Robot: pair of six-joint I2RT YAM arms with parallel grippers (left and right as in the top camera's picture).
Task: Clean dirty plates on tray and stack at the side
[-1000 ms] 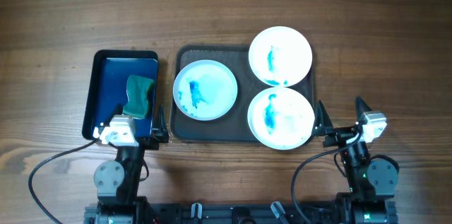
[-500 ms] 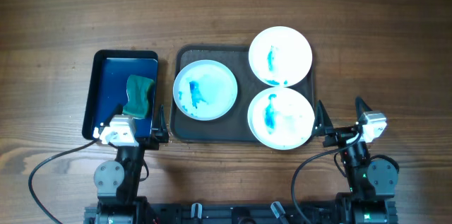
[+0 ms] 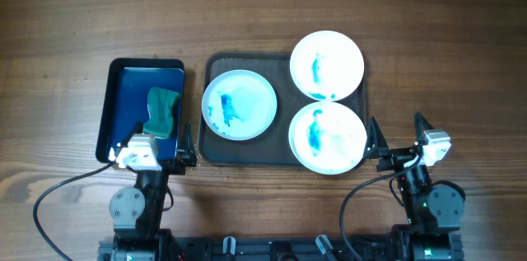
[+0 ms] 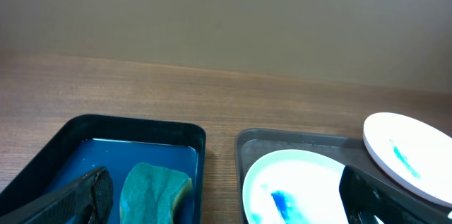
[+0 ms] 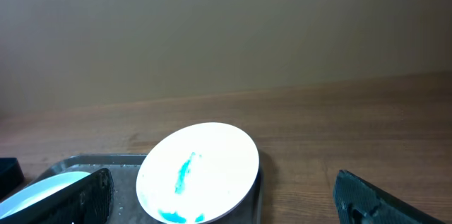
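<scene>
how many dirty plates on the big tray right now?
3, all blue-smeared round white plates on the dark grey rectangular tray: left plate on its left half, far-right plate overhanging the far rim, near-right plate by the near rim. None appears hidden.

My left gripper [image 3: 152, 140] pointed forward with its jaws spread wide and nothing between them, one dark finger [image 4: 81, 196] showing at each lower corner of its wrist view. My right gripper [image 3: 396, 132] was posed the same way, wide apart and empty. My left arm [image 3: 136, 205] and right arm [image 3: 432, 202] were folded back low over their bases, well apart.
</scene>
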